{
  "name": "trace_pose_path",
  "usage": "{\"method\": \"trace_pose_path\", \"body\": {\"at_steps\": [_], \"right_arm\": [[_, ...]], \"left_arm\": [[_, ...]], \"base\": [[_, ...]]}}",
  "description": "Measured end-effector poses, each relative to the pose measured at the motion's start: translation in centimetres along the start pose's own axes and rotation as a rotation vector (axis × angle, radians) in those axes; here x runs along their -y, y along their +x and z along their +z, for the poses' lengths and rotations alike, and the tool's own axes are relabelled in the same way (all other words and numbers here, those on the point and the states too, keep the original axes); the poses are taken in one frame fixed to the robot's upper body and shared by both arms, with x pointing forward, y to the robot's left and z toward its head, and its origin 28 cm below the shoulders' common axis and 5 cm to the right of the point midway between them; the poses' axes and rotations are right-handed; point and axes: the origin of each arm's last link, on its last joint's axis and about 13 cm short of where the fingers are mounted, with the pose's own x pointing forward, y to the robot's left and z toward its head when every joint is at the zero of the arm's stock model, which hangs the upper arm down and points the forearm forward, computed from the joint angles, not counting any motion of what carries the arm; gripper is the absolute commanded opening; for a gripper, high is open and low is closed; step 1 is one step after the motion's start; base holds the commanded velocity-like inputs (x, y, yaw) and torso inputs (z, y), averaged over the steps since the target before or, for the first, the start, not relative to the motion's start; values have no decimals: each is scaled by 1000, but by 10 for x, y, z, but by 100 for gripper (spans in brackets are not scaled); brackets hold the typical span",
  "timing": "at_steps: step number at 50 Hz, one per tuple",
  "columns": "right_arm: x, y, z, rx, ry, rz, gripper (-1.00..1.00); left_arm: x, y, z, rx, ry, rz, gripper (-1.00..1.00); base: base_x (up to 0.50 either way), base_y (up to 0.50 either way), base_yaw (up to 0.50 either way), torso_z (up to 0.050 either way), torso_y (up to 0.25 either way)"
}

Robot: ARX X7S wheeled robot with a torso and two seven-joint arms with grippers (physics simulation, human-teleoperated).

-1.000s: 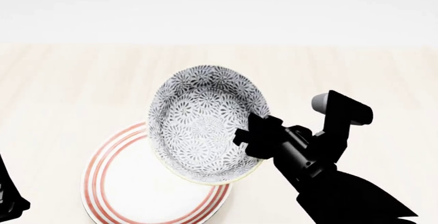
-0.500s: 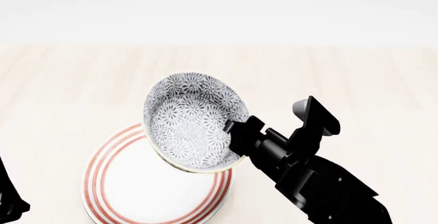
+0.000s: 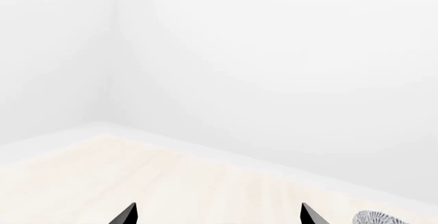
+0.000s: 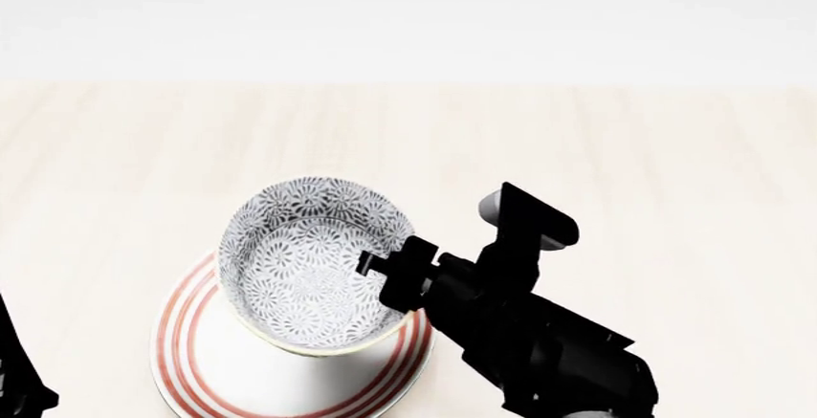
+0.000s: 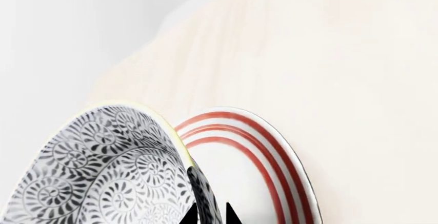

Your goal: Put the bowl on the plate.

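R gripper (image 4: 383,275), floral bowl (image 4: 300,265), ringed plate (image 4: 186,341)

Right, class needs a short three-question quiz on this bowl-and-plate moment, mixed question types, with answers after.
1. True or false: the right gripper has its jaws clamped on the bowl's rim.
2. Which thing lies below the bowl: A) a cup, B) the plate, C) a tray?
3. Fill in: the plate carries three ___ rings.

Key: 1 true. 2 B. 3 red.
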Motion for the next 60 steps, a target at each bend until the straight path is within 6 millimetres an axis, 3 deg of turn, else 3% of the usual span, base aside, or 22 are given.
{"method": "trace_pose_path", "body": {"at_steps": [36,37,50,60], "right_arm": [[-11,10,-19,-41,-30,30,-100],[-11,10,-19,-41,-30,30,100],[-14,13,-13,48,-33,93,100],[-25,18,7,332,-18,254,100]], "left_arm": [[1,-12,9,0,-39,-7,100],[1,-12,9,0,-40,-7,100],[0,-13,11,3,-43,-13,100],[-1,-12,11,5,-47,-13,100]], "base": [[0,0,0,0,0],[0,0,0,0,0],[0,0,0,0,0],[0,0,0,0,0]]}}
